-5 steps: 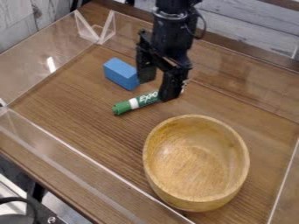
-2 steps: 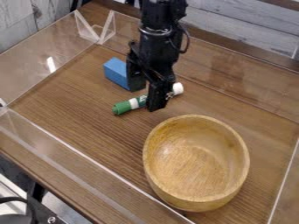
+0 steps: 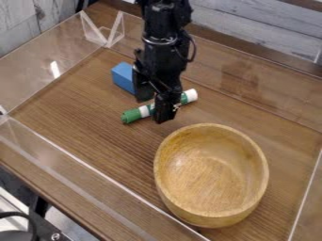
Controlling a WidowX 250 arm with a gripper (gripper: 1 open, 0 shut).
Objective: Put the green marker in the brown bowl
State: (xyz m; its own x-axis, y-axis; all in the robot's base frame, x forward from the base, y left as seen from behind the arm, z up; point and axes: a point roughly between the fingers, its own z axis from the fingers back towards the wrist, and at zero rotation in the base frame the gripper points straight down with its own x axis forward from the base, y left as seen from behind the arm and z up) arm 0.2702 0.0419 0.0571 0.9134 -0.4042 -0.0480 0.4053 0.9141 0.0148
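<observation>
The green marker is seen lying flat on the wooden table, turned diagonally across the picture. Its green cap end points toward the lower left, and its green barrel with a white end shows at the upper right, past the gripper. Only these two ends are visible — the middle part with the label is hidden behind the black finger in front.

The black gripper is pointed straight down over the marker. Its jaws are held wide apart, one finger on the near side of the marker and one on the far side, so the marker is placed between them. Whether the fingers touch the barrel cannot be told from this view; nothing is lifted.

A blue rectangular block is found just behind the gripper, to the left, close to the marker but apart from it.

The brown bowl is placed at the lower right, near the marker but not touching it. It is a round wooden bowl of light colour — the grain is clearly seen inside, and the rim is thick.

A clear plastic wall is standing around the table edge.
</observation>
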